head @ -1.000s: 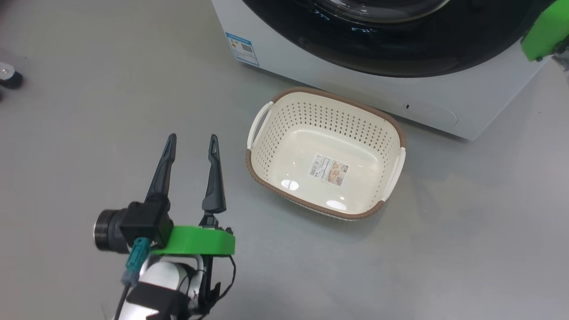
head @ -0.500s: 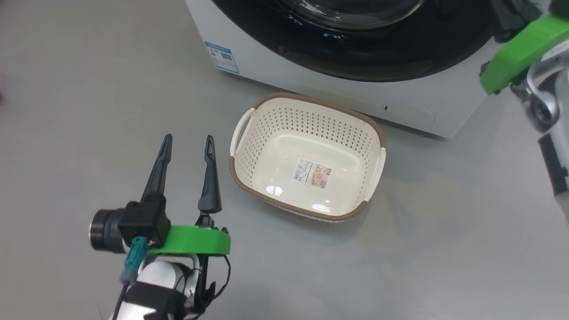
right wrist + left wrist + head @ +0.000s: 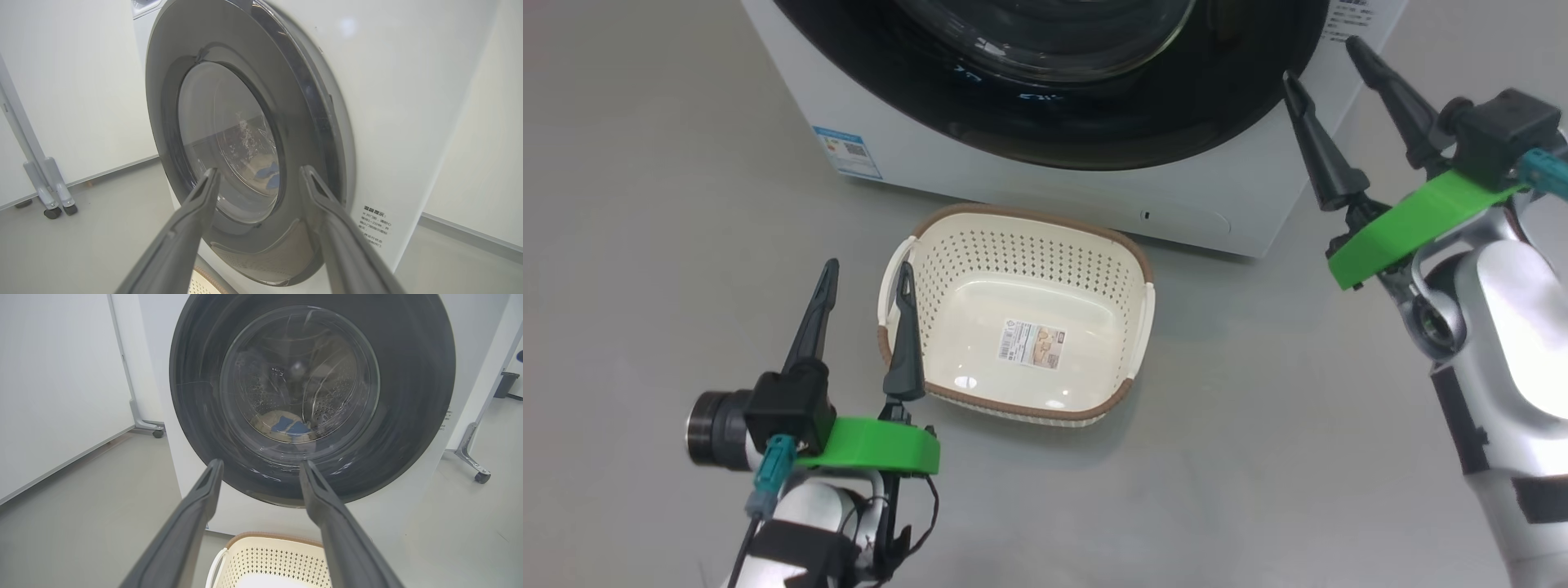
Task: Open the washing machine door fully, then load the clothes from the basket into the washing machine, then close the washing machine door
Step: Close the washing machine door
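The small rectangular cream plastic basket [image 3: 1023,251] sits on the smooth grey floor [image 3: 645,245], just right of the left gripper [image 3: 867,265] jaws and before the big white front-loading washing machine [image 3: 1094,192]. Ahead of those jaws, the soft cream-yellow clothes [image 3: 288,425] lie in the perforated steel drum [image 3: 261,390], behind the round glossy black door [image 3: 1217,98]. The right gripper [image 3: 1320,57] jaws stand near the machine's right front corner.

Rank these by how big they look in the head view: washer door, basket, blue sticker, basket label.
1. Washer door, though cropped at the top.
2. Basket.
3. Blue sticker and basket label look about alike; no ranking.
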You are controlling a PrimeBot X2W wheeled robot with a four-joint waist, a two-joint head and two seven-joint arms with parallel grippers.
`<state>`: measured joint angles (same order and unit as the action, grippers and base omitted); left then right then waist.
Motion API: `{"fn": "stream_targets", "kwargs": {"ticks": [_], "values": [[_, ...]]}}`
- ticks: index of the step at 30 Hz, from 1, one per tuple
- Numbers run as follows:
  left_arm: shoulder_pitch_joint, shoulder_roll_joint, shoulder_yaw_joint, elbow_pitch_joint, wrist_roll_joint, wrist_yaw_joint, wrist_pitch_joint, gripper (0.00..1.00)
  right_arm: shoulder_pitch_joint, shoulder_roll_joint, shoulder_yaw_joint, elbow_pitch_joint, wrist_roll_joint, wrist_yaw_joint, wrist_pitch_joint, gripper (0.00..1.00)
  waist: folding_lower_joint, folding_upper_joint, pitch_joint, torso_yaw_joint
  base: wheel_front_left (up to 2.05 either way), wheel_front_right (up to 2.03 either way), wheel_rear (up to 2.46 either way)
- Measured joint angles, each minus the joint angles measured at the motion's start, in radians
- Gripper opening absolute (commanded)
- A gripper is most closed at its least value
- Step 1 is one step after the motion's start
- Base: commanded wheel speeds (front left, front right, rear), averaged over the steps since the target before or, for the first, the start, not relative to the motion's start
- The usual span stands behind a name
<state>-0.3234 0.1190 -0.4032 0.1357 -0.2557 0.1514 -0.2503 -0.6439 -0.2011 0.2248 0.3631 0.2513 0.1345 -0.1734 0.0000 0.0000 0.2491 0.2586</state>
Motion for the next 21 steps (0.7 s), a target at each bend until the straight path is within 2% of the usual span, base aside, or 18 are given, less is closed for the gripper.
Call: {"fn": "stream_targets", "kwargs": {"ticks": [11, 21], "values": [[0.007, 0.022, 0.018, 0.019, -0.01, 0.026, 0.006, 1.0, 0.198, 0.077, -0.092, -0.089, -0.041, 0.0, -0.003, 1.0, 0.0, 0.0, -0.052, -0.095, 0.0, 0.0, 0.0], [0.076, 0.037, 0.038, 0.017, -0.034, 0.045, 0.028, 1.0, 0.375, 0.116, -0.183, -0.181, -0.071, 0.0, 0.01, 1.0, -0.0001, 0.0, -0.111, -0.174, 0.0, 0.0, 0.0]]}}
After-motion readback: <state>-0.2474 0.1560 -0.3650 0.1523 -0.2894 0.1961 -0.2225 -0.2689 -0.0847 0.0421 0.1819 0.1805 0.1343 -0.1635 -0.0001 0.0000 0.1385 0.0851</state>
